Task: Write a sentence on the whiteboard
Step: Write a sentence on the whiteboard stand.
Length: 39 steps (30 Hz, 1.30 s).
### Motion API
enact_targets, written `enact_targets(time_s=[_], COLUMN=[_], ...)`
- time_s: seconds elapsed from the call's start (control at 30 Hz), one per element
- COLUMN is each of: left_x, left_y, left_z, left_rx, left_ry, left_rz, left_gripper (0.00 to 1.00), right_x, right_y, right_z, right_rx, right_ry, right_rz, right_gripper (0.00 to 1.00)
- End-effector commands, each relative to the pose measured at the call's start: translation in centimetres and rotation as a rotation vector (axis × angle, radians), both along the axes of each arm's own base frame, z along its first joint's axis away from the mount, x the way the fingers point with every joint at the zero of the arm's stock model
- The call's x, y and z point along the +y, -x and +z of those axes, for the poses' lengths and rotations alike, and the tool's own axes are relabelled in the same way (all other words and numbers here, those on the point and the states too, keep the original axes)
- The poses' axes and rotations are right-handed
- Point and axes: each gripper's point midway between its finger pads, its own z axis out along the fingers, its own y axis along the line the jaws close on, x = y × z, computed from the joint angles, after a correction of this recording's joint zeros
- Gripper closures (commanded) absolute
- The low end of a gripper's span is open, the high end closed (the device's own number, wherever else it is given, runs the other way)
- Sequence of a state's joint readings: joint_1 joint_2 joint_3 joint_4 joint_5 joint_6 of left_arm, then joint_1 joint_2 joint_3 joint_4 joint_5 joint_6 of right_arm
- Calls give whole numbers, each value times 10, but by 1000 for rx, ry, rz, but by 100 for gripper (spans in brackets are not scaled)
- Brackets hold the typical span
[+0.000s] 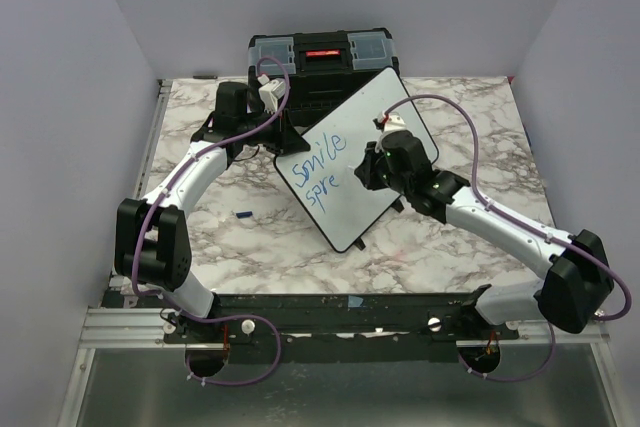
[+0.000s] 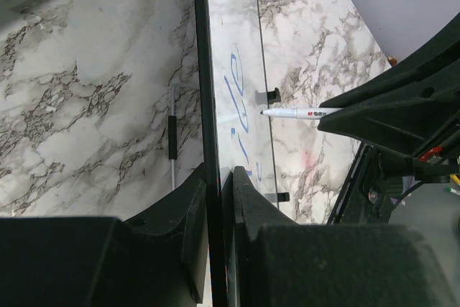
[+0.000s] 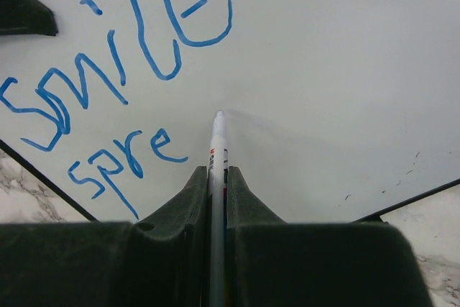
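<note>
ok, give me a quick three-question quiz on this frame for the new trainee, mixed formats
1. True or false: the left gripper is clamped on the edge of the whiteboard.
2. What is the right gripper holding? A) a marker with its tip at the board; B) an eraser; C) nothing, jaws wide open.
3. Fill in: the second line of the sentence reads "____".

Key: 1 true; 2 A; 3 spre
</note>
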<state>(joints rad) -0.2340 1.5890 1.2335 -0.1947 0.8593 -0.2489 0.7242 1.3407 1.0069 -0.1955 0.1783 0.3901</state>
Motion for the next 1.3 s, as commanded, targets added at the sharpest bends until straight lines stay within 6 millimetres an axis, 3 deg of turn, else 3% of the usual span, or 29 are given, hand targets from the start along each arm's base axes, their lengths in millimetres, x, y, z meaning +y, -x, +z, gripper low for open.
enact_targets(time_s=[0.0, 1.27], left_x=[-3, -3], left_y=[-12, -7], left_z=[30, 33], left_rx=[-215, -221], left_ry=[0, 2], left_rz=[-24, -24], left_gripper=[100, 100], right_x=[9, 10], right_y=[6, 10], right_z=[2, -5], right_rx=[3, 13], right_ry=[-46, -93], right_rz=[79, 138], right_gripper=[99, 99])
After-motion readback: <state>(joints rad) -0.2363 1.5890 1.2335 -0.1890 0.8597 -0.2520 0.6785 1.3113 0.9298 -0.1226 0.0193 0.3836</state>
